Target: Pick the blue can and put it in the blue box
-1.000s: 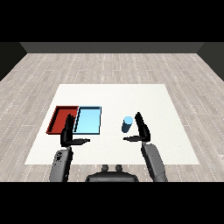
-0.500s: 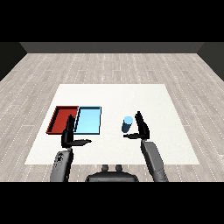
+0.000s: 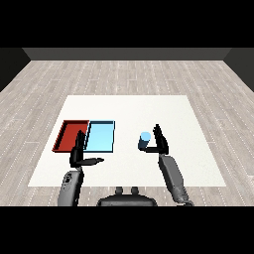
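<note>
The task looks barely begun: the blue can stands upright on the white table, well apart from the blue tray at its nine o'clock, with the right hand just beside it at three o'clock, fingers straight and not yet curled round it. Grasping, carrying and placing all remain, while the left hand rests open near the red tray. Pale wood-plank floor surrounds the table, with a dark wall at twelve o'clock.

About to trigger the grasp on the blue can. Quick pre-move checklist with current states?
1. Blue can upright on the table: ok.
2. Right robot hand beside the can, fingers straight and open: ok.
3. Fingers curled round the can: not ok, no grasp yet.
4. Contact between right robot hand and can: cannot tell.
5. Light blue tray free of objects: ok.
6. Left robot hand off the blue tray: not ok, it overlaps the tray's near left corner in the head view.
</note>
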`<state>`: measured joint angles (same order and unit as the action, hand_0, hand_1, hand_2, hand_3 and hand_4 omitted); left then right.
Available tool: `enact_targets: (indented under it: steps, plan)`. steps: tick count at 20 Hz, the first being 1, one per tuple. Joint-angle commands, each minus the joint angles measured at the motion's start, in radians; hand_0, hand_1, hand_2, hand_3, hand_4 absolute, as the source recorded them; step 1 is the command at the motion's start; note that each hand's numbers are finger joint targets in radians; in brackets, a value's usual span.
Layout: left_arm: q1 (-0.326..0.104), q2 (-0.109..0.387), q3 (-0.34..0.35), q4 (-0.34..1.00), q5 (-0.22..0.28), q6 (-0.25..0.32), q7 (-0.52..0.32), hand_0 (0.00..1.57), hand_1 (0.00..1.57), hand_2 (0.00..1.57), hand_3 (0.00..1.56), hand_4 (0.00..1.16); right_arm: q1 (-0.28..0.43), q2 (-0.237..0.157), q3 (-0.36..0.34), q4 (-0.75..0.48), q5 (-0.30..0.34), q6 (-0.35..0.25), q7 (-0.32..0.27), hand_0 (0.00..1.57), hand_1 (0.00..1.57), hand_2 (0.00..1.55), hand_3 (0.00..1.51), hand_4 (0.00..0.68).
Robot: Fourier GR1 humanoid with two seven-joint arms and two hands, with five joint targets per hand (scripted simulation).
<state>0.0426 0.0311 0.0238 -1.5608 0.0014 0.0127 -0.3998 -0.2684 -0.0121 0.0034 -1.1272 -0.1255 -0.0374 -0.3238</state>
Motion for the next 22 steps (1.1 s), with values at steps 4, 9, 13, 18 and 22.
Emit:
enact_targets:
  steps: [4, 9, 13, 18, 22]
  plan:
    - [-0.007, 0.007, 0.003, -0.08, 0.008, 0.008, 0.065, 0.0, 0.0, 0.0, 0.0, 0.0, -0.003, 0.012, 0.041, 0.08, -0.062, -0.034, -0.051, 0.0, 0.0, 0.0, 0.0, 0.0]
    - [0.019, 0.008, 0.004, -0.014, -0.008, 0.003, -0.018, 0.0, 0.0, 0.0, 0.0, 0.0, -0.145, 0.012, -0.054, 0.318, -0.058, 0.034, -0.111, 0.0, 0.0, 0.0, 0.0, 0.0]
    - [-0.044, 0.06, 0.089, 0.046, 0.055, -0.04, -0.024, 0.0, 0.0, 0.0, 0.0, 0.0, -0.174, 0.012, 0.0, 0.323, -0.101, -0.02, -0.102, 0.0, 0.0, 0.0, 0.0, 0.0]
    - [0.002, 0.016, 0.019, -0.041, 0.004, 0.001, 0.029, 0.0, 0.0, 0.0, 0.0, 0.0, -0.258, 0.012, -0.064, 0.495, -0.111, 0.008, -0.178, 0.0, 0.0, 0.0, 0.0, 0.0]
    - [0.004, -0.008, -0.008, -0.017, -0.022, 0.014, 0.002, 0.0, 0.0, 0.0, 0.0, 0.0, -0.147, 0.012, -0.017, 0.292, -0.132, 0.022, -0.096, 0.0, 0.0, 0.0, 0.0, 0.0]
